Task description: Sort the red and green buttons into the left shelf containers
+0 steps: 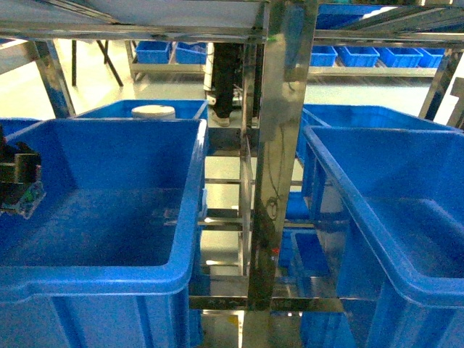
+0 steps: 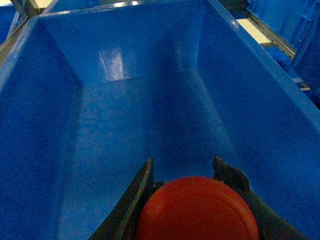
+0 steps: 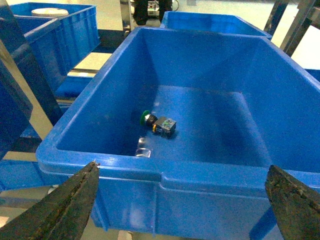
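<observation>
Red domed button [image 2: 197, 210] in left pincer [image 2: 185, 175] above smooth blue bin [image 2: 150, 60].

- No text, label, brand, number or sign can be read in any of the three views.
- The blue bins' walls are plain, without any markings.

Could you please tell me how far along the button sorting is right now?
Done: the green button already lies on its side in a blue bin, with the right gripper open in front of it. In hand: the left gripper holds the red button over another blue bin. Left: releasing the red one.
</observation>
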